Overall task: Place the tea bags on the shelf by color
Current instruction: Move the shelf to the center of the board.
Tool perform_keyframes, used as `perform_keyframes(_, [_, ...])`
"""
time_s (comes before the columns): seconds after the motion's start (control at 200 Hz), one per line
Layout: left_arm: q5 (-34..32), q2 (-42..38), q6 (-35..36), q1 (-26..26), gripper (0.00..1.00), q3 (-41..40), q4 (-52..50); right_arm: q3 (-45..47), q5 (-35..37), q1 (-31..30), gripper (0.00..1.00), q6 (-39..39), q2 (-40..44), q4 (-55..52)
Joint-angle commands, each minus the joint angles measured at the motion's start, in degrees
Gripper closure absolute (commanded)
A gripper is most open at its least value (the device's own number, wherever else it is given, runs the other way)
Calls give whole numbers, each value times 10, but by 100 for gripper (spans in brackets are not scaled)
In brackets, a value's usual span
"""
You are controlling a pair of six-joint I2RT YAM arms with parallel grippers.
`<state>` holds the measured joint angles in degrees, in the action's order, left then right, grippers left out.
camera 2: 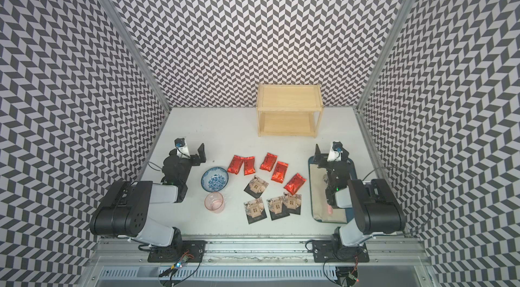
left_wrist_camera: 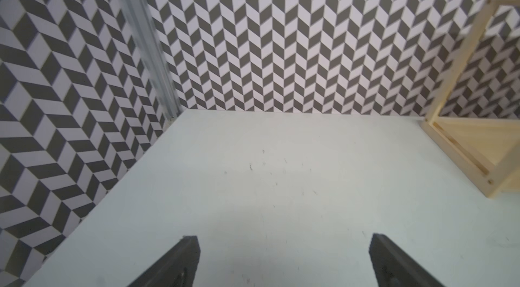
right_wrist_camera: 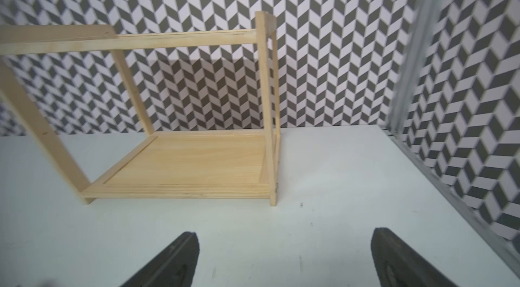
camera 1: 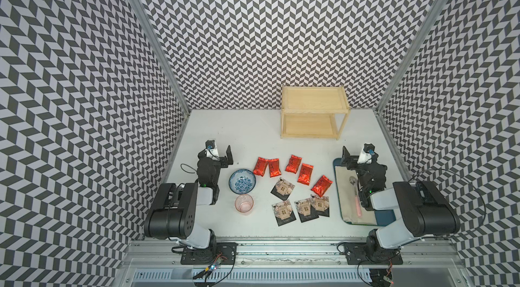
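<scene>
Tea bags (camera 1: 305, 173) are all lying flat on the table (camera 1: 253, 136), none yet on the shelf (camera 1: 315, 110), which is standing empty on both tiers by the back wall, well apart from them. Red tea bags (camera 1: 293, 163), five, are fanning in a loose arc between the blue bowl (camera 1: 230, 178) and the blue tray (camera 1: 386, 217). Black tea bags (camera 1: 306, 209), four, are sitting just nearer the arm bases. Rightmost red one is looking as if it is overlapping a black corner, though from above I am not managing to tell touching from just beside. Left gripper (left_wrist_camera: 284, 237) is hanging wide open over bare table, holding nothing. Right gripper (right_wrist_camera: 285, 232) is likewise gaping and empty, facing the shelf's lower board. Judging handling: packets are looking light, thin and crinkly. Red foil is probably being slippery and puffed in the middle, so pinching across the narrow width near a crimped end seems best. Black squares are lying flatter, offering little to catch, so an edge or corner is likely needing tipping up first.
</scene>
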<state>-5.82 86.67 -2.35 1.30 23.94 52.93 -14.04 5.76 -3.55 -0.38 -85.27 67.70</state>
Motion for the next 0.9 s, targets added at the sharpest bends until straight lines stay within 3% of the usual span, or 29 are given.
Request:
perform_keyframes(0.0, [-145, -22, -71, 8, 1, 112, -224, -75, 155, -44, 0, 57, 112, -205])
perform_keyframes(0.075, [-186, -20, -85, 23, 1, 161, -286, -149, 148, -46, 0, 105, 145, -359])
perform_keyframes(0.155, [-257, 2, -87, 62, 1, 217, -340, -187, 115, -52, 0, 149, 156, -395])
perform_keyframes(0.2, [-260, 20, -91, 78, 1, 252, -372, -205, 107, -53, 0, 162, 157, -402])
perform_keyframes(0.421, [-146, 76, -170, 104, 1, 431, -496, -381, 24, -44, 0, 194, 86, -522])
perform_keyframes(0.591, [-54, 121, -179, 145, 2, 543, -529, -548, -103, -2, 0, 220, -30, -622])
perform_keyframes(0.686, [-5, 160, -175, 158, 6, 613, -555, -617, -172, 28, 1, 229, -88, -649])
perform_keyframes(0.896, [114, 260, -181, 182, 8, 776, -602, -692, -228, 64, 6, 230, -181, -636])
